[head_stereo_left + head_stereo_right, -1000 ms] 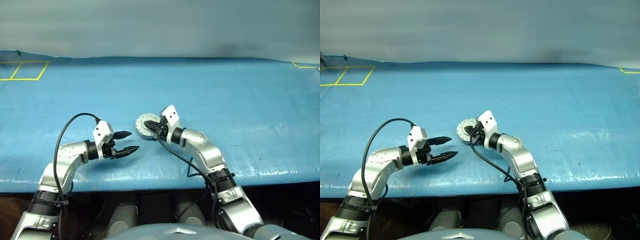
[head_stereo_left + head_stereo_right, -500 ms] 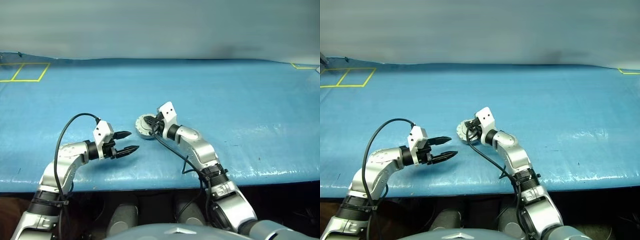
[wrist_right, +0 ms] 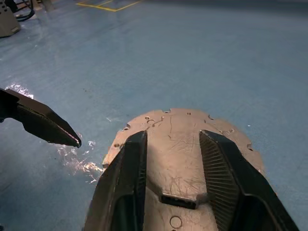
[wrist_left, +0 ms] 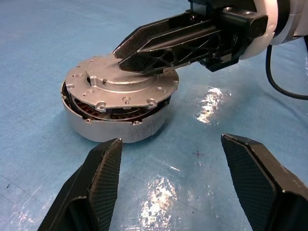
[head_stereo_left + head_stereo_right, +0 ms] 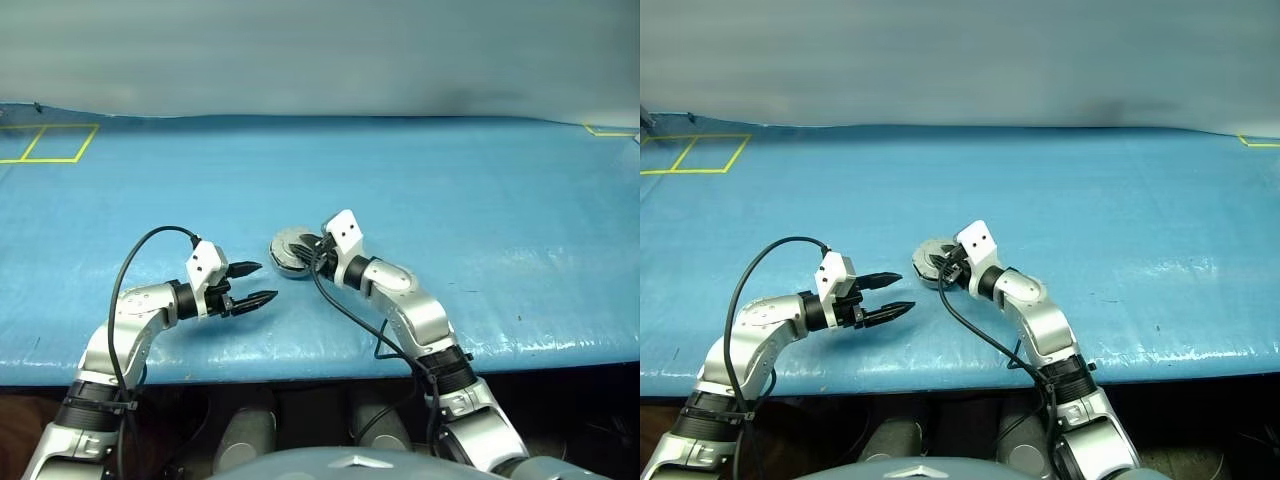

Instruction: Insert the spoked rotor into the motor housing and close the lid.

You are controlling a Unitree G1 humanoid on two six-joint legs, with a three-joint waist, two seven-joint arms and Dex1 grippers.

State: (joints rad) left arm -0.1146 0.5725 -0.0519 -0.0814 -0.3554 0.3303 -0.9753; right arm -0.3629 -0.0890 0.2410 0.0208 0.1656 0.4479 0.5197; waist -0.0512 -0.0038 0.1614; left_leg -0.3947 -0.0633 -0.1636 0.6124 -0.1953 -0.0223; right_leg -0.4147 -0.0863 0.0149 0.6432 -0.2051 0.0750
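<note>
Now silver lid [image 4: 120, 84] askew on motor housing [image 4: 115, 126] (copper windings showing) — both end effectors agape, empty.

Robot lab, blue-covered bench [image 5: 480, 190], yellow floor-tape squares [image 5: 45, 140]

The motor housing [image 4: 115, 127] sits flat, a round shallow silver-grey casing just ahead of the left gripper [image 4: 183, 180], whose fingers stand spread apart and clear of it. Copper-coloured windings [image 4: 113, 113] show through a narrow gap under its top. The lid [image 4: 120, 82], plain silver-grey with small holes and notches around its edge, lies down over the housing, not quite flush on the side where the gap shows. The right gripper [image 3: 171, 166] lies over the lid's outer face, fingers parted, their tips resting on or just above it.
</note>
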